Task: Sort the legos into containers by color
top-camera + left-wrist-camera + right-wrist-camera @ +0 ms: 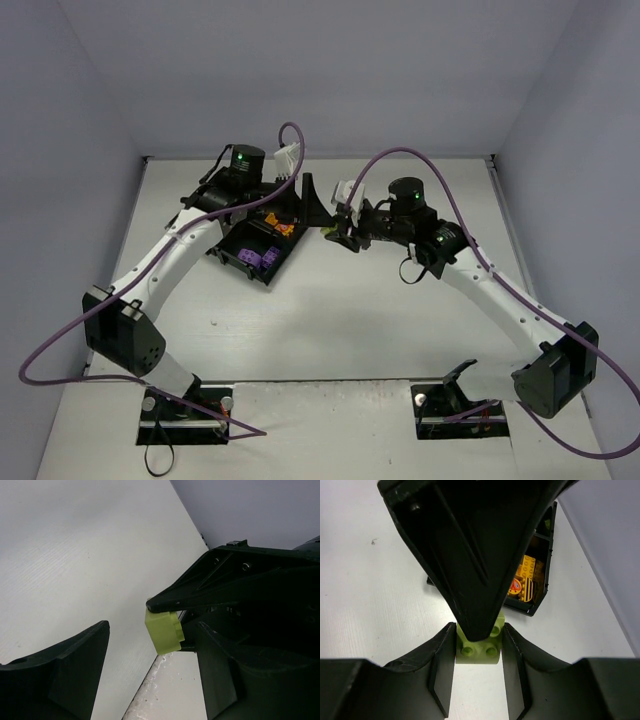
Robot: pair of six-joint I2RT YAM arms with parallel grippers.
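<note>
My right gripper (336,232) (479,630) is shut on a lime green lego (327,232) (479,647), studs facing its camera, just right of the black tray (268,282) (541,599). My left gripper (306,208) (152,629) is open around the same lego (164,631); one of its fingers (470,555) points down onto the lego's top. The tray holds purple legos (262,258) in a near compartment and orange-yellow legos (281,222) (527,575) in a far one. The left arm hides much of the tray.
White table (350,330) closed in by grey walls at the back and on both sides. Purple cables loop over both arms. The arm bases stand at the near edge.
</note>
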